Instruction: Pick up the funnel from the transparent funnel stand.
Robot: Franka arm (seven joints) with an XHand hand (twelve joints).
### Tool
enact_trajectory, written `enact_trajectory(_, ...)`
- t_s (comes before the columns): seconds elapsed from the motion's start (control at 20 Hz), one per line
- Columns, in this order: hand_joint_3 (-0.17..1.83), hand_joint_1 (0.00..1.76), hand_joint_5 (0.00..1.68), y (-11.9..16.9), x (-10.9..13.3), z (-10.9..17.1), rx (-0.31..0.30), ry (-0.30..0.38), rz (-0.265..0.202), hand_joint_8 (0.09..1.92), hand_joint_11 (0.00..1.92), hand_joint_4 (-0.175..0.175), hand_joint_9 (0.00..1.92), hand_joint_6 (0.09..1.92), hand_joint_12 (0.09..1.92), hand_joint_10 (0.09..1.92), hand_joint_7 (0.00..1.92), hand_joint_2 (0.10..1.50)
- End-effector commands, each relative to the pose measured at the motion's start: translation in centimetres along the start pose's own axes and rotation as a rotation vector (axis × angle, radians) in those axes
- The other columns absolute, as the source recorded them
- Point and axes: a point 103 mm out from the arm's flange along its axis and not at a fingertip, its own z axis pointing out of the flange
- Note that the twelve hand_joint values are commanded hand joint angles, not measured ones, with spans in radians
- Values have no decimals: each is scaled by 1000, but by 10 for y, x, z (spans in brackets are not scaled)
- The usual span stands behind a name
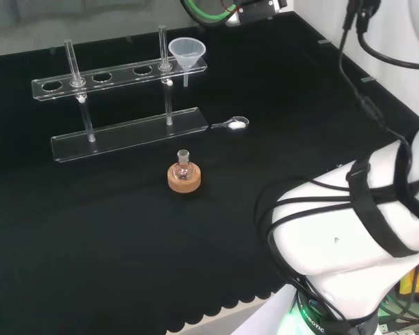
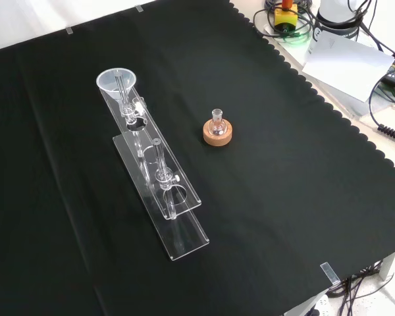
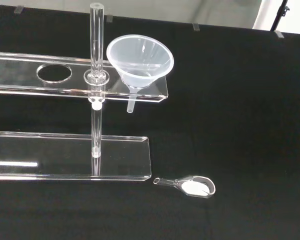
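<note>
- The funnel sits in the end hole of the transparent funnel stand, its spout hanging through, so it should lift straight up
- Whether the hand is open or closed, I cannot tell

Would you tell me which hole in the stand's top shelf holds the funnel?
The end hole at the head view's right: the funnel sits there, its stem poking below the shelf. The other holes stand open.
</note>
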Motion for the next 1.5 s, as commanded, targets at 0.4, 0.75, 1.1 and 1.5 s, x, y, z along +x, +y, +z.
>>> enact_trajectory(0.4, 322, 27, 253, 98, -33, 46, 21, 27, -18, 497, 0, 1, 198, 87, 1311, 607, 64, 1244)
enact_trajectory(0.75, 295, 82, 249, 121, -21, 70, 64, 29, -40, 510, 0, -3, 223, 87, 1329, 617, 86, 1214)
enact_trajectory(1.1, 252, 224, 259, 141, -14, 84, 120, 13, -69, 543, 0, 1, 256, 87, 1340, 646, 121, 1118)
enact_trajectory(1.5, 214, 458, 190, 164, -14, 99, 215, 5, -110, 618, 112, 0, 216, 87, 1499, 724, 28, 913)
